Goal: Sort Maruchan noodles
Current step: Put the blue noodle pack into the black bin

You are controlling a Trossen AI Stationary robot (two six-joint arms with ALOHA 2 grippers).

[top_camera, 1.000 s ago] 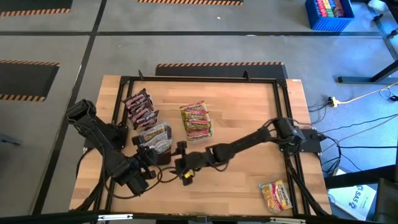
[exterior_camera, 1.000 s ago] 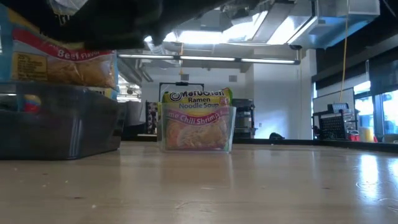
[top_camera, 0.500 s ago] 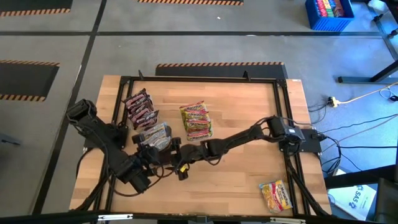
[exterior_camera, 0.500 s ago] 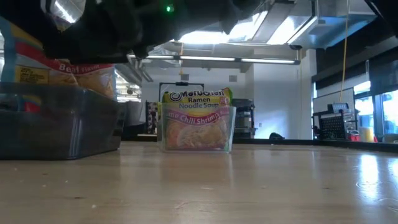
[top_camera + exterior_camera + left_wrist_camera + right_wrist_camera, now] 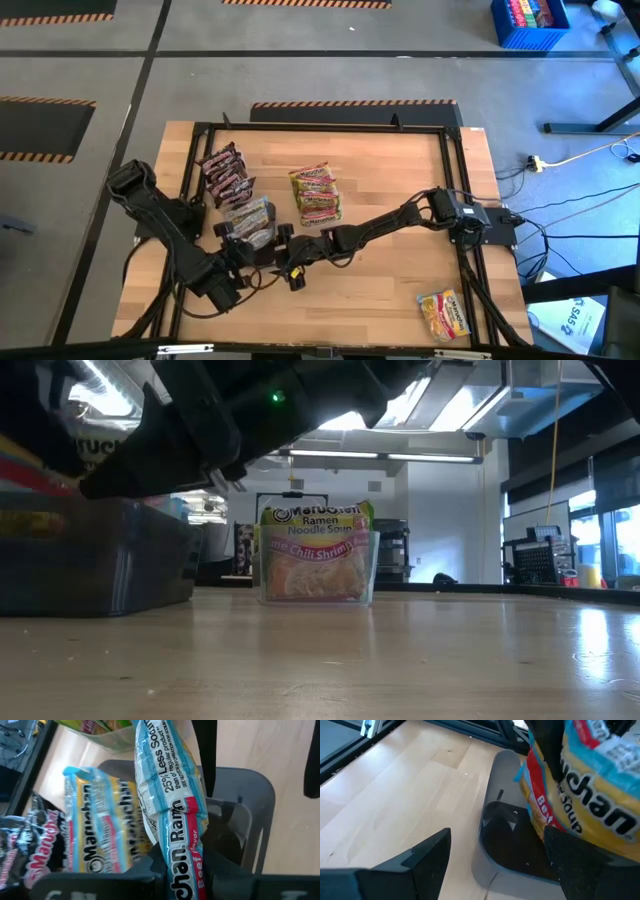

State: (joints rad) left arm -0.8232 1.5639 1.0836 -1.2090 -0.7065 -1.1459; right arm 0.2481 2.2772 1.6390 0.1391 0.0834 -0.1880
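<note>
Maruchan noodles packet point(image 5: 172, 815): crinkly, pale yellow with blue-and-red print

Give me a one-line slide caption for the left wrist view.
Left gripper shut on a blue-and-yellow crinkly Maruchan beef ramen packet, above a dark plastic tray holding matching packets.

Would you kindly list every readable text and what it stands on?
"25% Less Sodium", "Ramen", "Beef": blue-and-yellow crinkly packet in the left gripper.
"Maruchan": same-coloured packets in the dark tray.
"Maruchan Ramen Noodle Soup", "Chili Shrimp": packet in the clear tray.
Maroon packets: blurred.
</note>
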